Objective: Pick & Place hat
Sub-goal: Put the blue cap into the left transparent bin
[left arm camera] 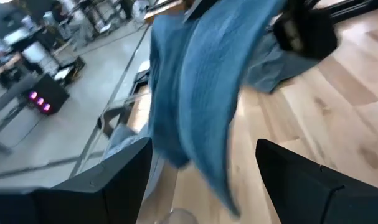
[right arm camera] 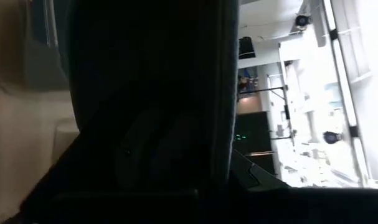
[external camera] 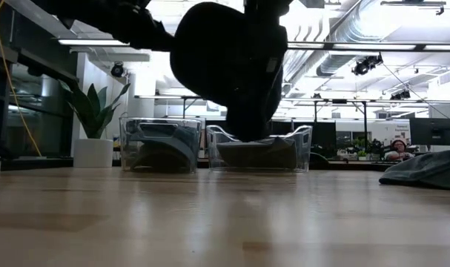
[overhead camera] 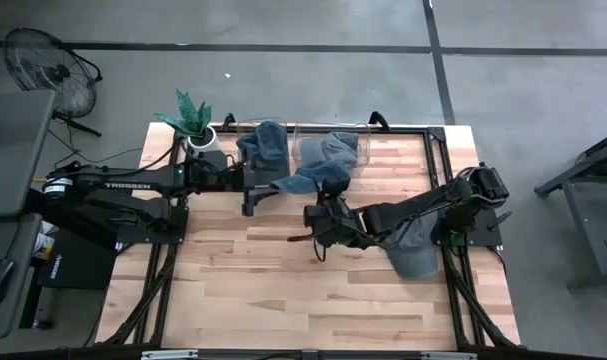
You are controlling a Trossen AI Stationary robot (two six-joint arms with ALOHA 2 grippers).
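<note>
High view: left tool [overhead camera: 273, 187] near the worktop's [overhead camera: 283, 290] far edge, just beside two clear bins [overhead camera: 328, 145], with a blue hat [overhead camera: 316, 180] at its tip. Left wrist view: fingers [left arm camera: 313, 180] spread wide, hat [left arm camera: 195, 93] hanging between them, grip unclear. Low view: right tool [external camera: 247, 81] dark, raised mid-worktop, opening indeterminate.

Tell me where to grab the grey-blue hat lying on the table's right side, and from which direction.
Best pinch the hat at its rounded edge away from the bins, bringing the claw straight down. It lies slumped flat on the wood, so no side stands up to clamp, and the right arm crosses its other half, leaving only that edge free.
</note>
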